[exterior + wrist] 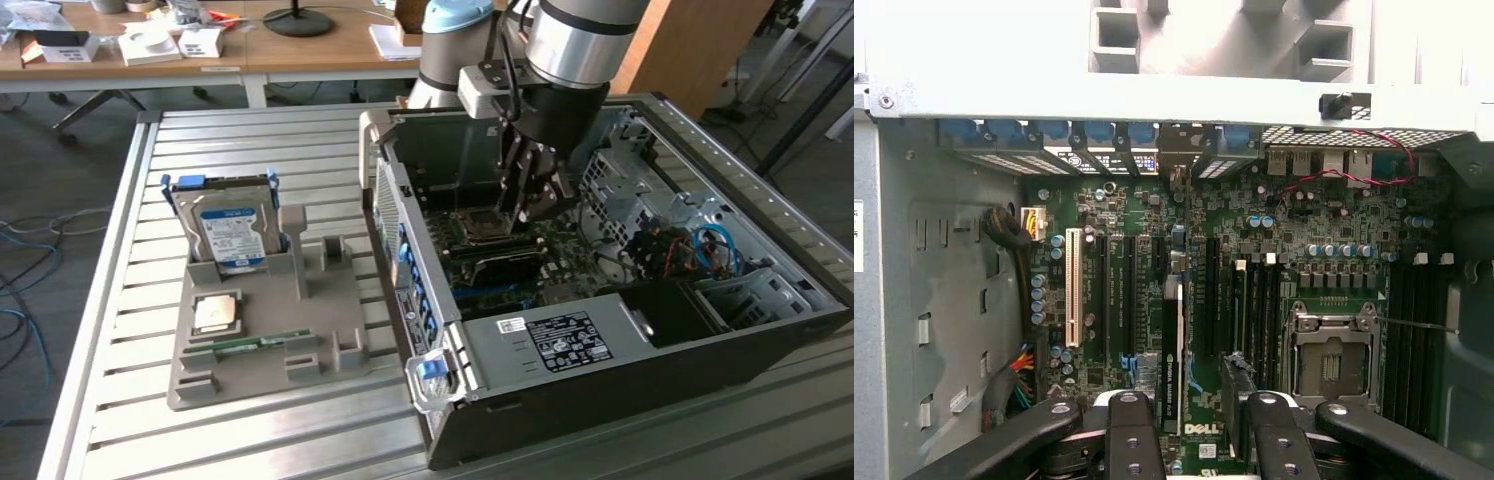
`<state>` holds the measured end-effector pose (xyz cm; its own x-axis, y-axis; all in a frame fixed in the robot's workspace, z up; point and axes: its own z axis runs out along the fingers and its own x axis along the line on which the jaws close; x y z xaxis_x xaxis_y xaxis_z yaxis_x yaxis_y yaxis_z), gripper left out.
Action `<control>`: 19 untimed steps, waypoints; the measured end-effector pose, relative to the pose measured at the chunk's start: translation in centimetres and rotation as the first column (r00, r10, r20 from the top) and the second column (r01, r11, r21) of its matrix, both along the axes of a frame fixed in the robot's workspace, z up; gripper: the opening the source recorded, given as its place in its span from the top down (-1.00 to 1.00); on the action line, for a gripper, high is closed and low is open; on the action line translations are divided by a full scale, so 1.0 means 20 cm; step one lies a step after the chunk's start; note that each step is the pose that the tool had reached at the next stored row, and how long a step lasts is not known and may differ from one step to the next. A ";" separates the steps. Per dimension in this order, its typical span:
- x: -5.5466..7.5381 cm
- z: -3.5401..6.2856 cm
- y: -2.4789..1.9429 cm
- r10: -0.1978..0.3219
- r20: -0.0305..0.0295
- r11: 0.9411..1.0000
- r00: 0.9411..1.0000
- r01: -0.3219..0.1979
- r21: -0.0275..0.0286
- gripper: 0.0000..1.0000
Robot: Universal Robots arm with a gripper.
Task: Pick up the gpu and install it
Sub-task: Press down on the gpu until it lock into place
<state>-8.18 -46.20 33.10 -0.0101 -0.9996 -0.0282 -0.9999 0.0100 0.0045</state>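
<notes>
1. Wrist view: black two-finger gripper [1194, 440] spread, holding nothing, over the green motherboard [1254, 250].
2. Thin dark gpu card [1172, 350] stands on edge in a slot, between the fingers.
3. Exterior view: gripper [531, 195] inside the open grey computer case [587, 360].

- The exterior view is looking down at an angle from well above and some way off, taking in the ribbed metal table [160, 250] and the open dark computer case [614, 340];
- the wrist view is facing close onto the green motherboard [1154, 250] [534, 262] inside that case; both views are sharing this board.
</notes>
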 end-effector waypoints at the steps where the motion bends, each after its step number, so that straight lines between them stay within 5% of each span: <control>1: 0.00 0.000 0.000 0.000 0.000 1.000 1.000 0.000 0.000 0.22; 3: 0.00 0.000 0.000 0.000 0.000 1.000 1.000 0.000 0.000 0.24; 8: 0.00 0.000 0.000 0.000 0.000 1.000 1.000 0.000 0.000 0.73; 19: 0.00 -0.012 -0.001 0.000 0.000 1.000 1.000 0.000 0.000 0.79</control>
<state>-8.27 -46.21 32.86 -0.0100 -0.9996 -0.0282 -0.9999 0.0099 0.0045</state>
